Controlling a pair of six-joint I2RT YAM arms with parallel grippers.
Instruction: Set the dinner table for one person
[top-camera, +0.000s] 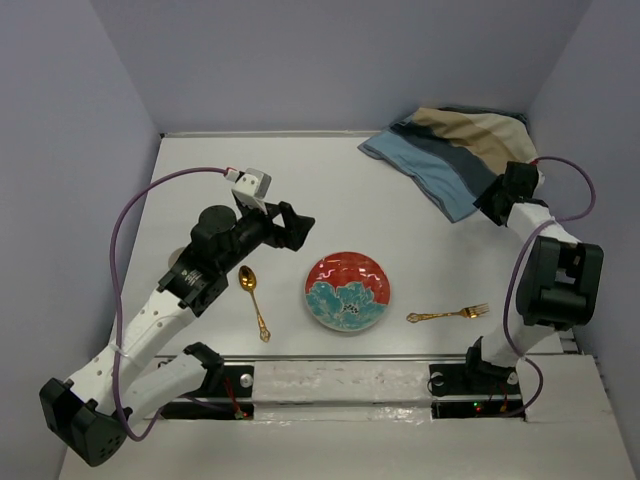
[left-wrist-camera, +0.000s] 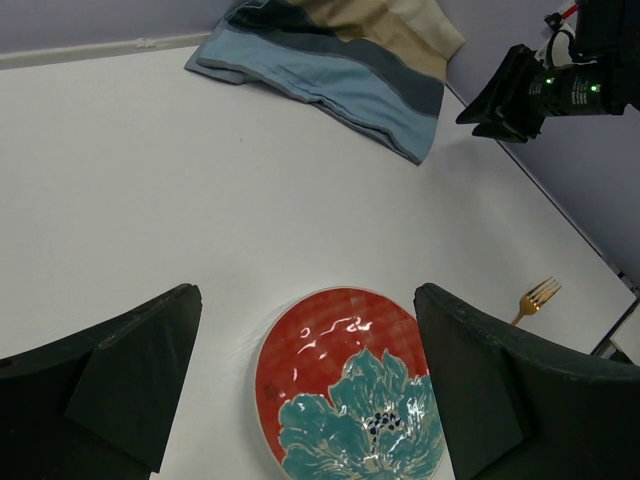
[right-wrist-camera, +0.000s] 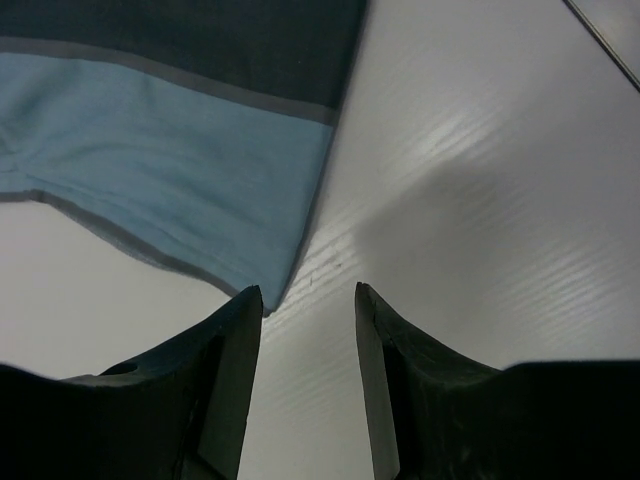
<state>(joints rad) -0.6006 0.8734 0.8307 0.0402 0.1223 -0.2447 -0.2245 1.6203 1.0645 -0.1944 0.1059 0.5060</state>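
The white dinner table (top-camera: 200, 200) carries a red plate with a teal flower (top-camera: 347, 291) near the front middle, also in the left wrist view (left-wrist-camera: 350, 390). A gold spoon (top-camera: 254, 301) lies left of the plate and a gold fork (top-camera: 448, 314) right of it. A blue, grey and tan striped cloth mat (top-camera: 455, 155) lies crumpled at the back right. My left gripper (top-camera: 296, 227) is open and empty, above the table just back-left of the plate. My right gripper (top-camera: 493, 200) is open and empty at the mat's near corner (right-wrist-camera: 270, 290).
Blue-grey walls close in the table on the left, back and right. A metal rail (top-camera: 340, 358) runs along the near edge by the arm bases. The right arm's elbow (top-camera: 560, 280) stands above the table's right edge, near the fork.
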